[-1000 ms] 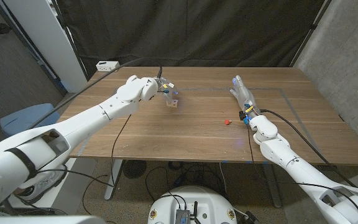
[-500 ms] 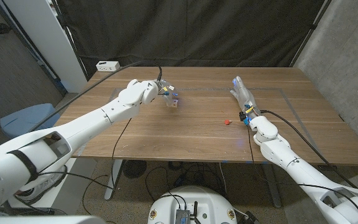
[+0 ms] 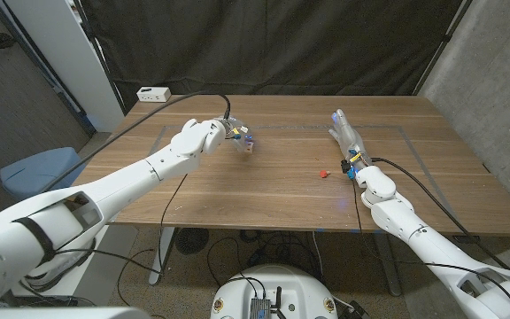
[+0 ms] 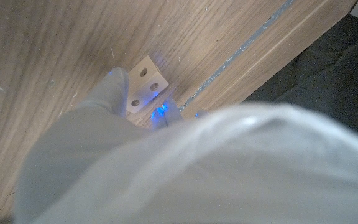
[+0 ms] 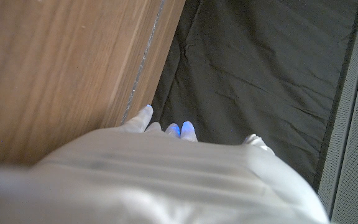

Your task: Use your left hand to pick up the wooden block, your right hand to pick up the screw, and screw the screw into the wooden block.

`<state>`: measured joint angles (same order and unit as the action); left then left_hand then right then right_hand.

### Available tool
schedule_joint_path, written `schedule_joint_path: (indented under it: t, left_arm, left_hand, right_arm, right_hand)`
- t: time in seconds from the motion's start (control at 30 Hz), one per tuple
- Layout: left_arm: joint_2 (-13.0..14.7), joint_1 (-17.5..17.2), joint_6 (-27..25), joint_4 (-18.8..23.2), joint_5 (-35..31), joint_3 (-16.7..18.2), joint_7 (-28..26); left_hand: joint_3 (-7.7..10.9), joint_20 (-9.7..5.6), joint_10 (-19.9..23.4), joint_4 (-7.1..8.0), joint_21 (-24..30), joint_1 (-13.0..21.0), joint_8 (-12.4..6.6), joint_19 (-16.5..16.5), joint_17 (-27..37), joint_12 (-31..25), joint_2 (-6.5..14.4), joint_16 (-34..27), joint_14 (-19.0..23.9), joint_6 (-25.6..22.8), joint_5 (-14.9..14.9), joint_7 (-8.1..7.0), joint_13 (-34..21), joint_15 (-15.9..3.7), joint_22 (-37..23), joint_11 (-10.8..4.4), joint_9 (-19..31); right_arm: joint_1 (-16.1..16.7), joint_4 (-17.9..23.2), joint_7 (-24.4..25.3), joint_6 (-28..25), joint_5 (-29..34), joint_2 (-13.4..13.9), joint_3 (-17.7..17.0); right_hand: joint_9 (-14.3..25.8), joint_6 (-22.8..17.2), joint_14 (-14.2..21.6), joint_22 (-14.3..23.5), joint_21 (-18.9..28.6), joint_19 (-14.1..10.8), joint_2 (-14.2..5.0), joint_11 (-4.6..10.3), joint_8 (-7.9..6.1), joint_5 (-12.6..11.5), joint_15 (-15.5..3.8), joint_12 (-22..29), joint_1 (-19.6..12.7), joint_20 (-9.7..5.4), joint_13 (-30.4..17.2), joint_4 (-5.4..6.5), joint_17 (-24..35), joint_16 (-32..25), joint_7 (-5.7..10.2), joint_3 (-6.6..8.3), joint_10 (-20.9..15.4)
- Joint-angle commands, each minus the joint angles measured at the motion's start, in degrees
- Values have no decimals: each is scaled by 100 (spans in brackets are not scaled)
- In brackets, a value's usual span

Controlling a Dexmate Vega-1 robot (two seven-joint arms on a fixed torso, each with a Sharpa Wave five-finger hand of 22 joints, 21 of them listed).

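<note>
Head view: wooden table (image 3: 273, 190) before black curtain (image 3: 308, 44), white power strip (image 3: 152, 93) at far corner; left hand (image 3: 204, 135) pinches wooden block (image 3: 248, 146); right hand (image 3: 347, 135) empty, fingers extended, red screw (image 3: 323, 174) near.

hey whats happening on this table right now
A two-armed robot is working at a wooden table. Its left hand is at the small wooden block, with fingers closing around it, though it is hard to tell whether the block is off the table. The right hand stands apart with fingers straight, holding nothing. The small red screw lies on the table beside it, not yet picked up.
</note>
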<state>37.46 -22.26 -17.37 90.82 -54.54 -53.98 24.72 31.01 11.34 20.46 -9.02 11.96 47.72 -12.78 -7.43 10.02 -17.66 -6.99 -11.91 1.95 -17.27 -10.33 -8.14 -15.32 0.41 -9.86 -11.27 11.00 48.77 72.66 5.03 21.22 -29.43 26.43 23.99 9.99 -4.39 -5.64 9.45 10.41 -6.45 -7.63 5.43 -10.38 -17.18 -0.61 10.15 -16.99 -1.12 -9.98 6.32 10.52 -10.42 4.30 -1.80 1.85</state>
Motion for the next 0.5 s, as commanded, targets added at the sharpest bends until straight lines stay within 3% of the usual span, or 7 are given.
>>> schedule_joint_path:
  t: [0.03,0.17,0.5]
  left_arm:
    - [-46,-46,-39,-148,-36,-55,-289]
    - [-71,-40,-39,-204,-38,-84,-360]
    - [-120,-16,-17,-318,-2,-132,-514]
  left_hand:
    - [-26,-5,73,-3,2,80,-20,69,8,-54,-6,-34,82,-99,18,-6,-34,-1,-16,-45,15]
    - [-38,-25,149,-10,6,107,-15,127,9,-107,-11,-31,144,-128,16,-18,-57,-34,-14,10,17]
    - [-69,-31,256,-12,2,153,-23,229,11,-205,-18,-30,298,-256,13,-70,-114,-100,-13,-57,21]
  right_arm:
    - [11,-8,27,8,15,-19,7]
    - [15,-2,31,10,21,-20,10]
    - [22,3,35,2,27,-22,18]
  right_hand:
    - [26,45,-41,13,28,-7,32,19,-27,8,-2,25,7,20,-13,-19,9,-55,12,-14,16]
    - [26,47,-42,13,30,-10,31,39,-27,8,-1,26,7,25,-13,-20,9,-55,11,-13,16]
    - [26,46,-46,13,29,-8,27,43,-28,8,-5,25,9,25,-13,-21,9,-55,13,-11,20]
